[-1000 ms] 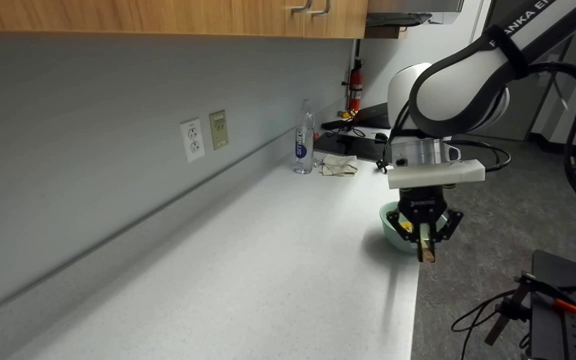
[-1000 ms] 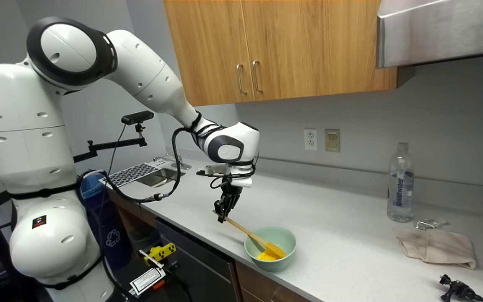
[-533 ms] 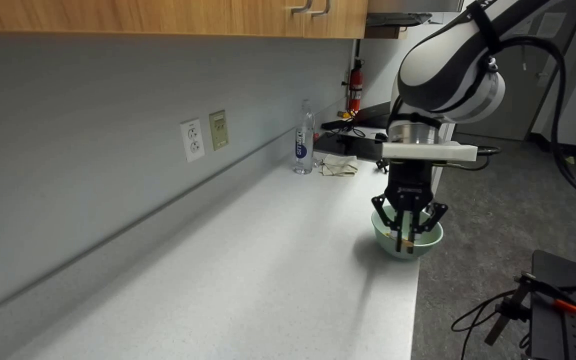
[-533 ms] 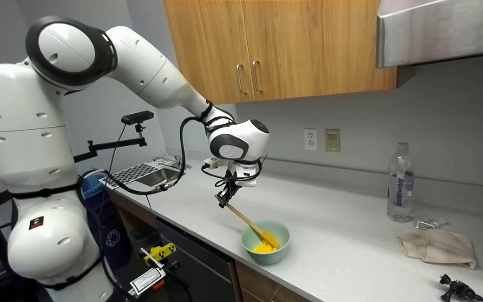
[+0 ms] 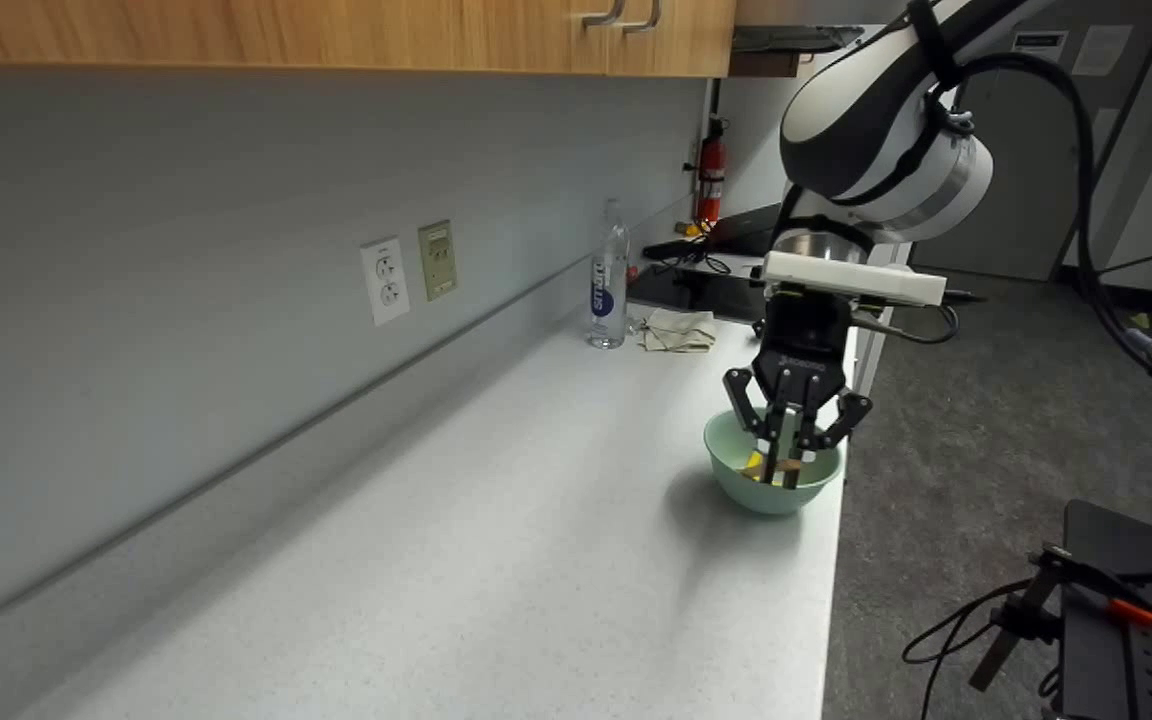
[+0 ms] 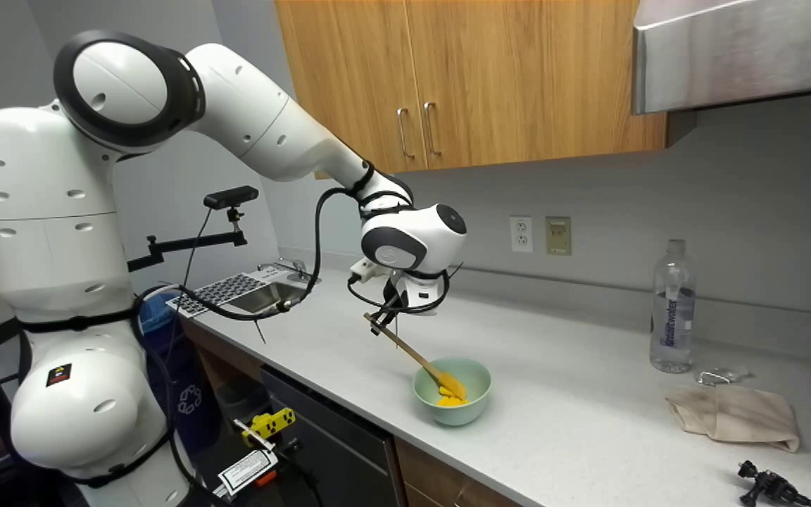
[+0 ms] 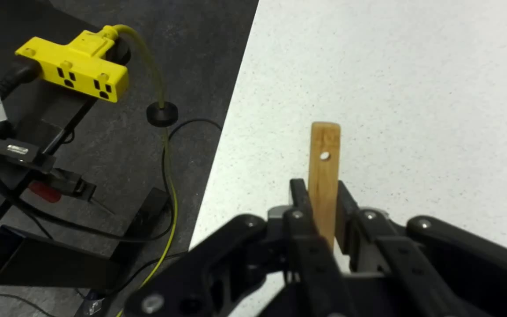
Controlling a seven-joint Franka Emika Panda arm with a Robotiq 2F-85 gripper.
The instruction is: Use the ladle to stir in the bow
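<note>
Two fingers [image 7: 298, 192] of the gripper [image 7: 323, 193] were closed on the ladle [image 6: 416, 355] near its handle's end. From there the ladle slanted down into the bowl [image 6: 450, 417], its other end inside with yellow pieces [image 6: 452, 402]. The bowl sat on the desk [image 6: 574, 408], below the gripper; a bottle [image 6: 673, 317] stood well away from the gripper.

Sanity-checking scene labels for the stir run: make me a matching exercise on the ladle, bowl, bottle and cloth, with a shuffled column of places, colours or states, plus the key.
Things
1. ladle
2. bowl
3. bottle
4. cloth

Places, colours, states
A. transparent, standing upright
B. gripped in the hand
C. beige, lying folded
D. pale green, round

Pairs: 1-B; 2-D; 3-A; 4-C
</note>
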